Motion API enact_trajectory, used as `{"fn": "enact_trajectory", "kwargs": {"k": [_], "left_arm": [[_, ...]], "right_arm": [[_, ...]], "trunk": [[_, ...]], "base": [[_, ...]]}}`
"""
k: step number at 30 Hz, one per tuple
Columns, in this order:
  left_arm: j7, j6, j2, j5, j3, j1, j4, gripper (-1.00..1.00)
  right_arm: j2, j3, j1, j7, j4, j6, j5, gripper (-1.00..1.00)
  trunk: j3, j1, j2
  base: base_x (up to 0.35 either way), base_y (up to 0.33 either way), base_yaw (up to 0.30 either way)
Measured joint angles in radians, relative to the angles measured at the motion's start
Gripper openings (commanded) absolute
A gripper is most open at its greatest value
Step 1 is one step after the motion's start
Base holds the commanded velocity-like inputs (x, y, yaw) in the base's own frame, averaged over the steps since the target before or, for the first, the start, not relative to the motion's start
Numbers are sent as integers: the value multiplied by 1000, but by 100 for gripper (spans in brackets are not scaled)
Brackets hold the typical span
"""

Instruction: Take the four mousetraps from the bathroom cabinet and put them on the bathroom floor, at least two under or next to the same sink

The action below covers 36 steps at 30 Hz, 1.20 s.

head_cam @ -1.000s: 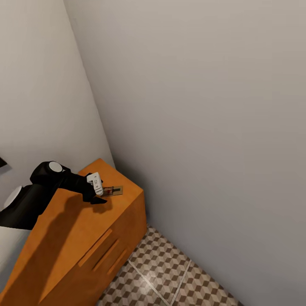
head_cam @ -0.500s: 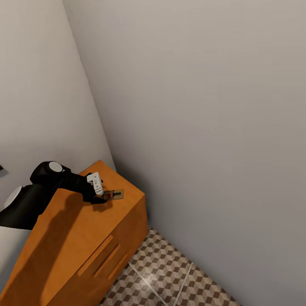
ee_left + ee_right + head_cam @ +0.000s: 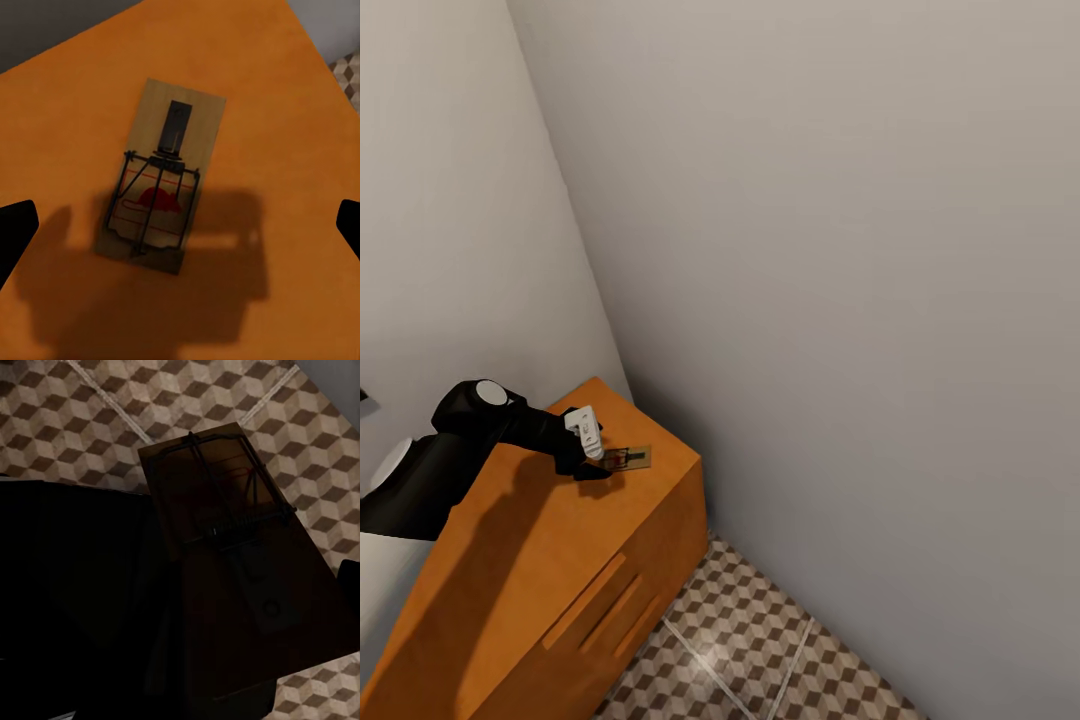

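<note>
The left end effector (image 3: 596,452) hangs over the far end of the orange-brown cabinet (image 3: 550,560), its fingers spread wide: in the left wrist view the two dark fingertips (image 3: 16,232) sit at opposite sides, with a mousetrap (image 3: 161,176) lying flat on the cabinet top between them, touching neither. The trap's wooden board carries a dark metal wire frame, a red mouse mark and a black tab. In the head view this mousetrap (image 3: 630,459) lies just beyond the end effector, near the cabinet's end edge, where the top drops to the bathroom floor (image 3: 750,650). Bare cabinet top surrounds the trap on every side. The grey walls (image 3: 840,300) meet in a corner close behind the cabinet, leaving little room past the end effector there.

In the right wrist view, a second mousetrap (image 3: 225,540) sits in shadow close against the right end effector, above the cube-patterned tiles; whether it is pinched I cannot tell.
</note>
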Motion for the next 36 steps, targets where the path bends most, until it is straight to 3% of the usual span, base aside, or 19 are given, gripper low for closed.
{"fn": "enact_trajectory", "kwargs": {"k": [36], "left_arm": [[0,0,-5,-1,0,0,-4,100]], "right_arm": [[2,0,0,0,0,0,0,-100]], "trunk": [[-35,0,0]], "base": [[0,0,0]]}}
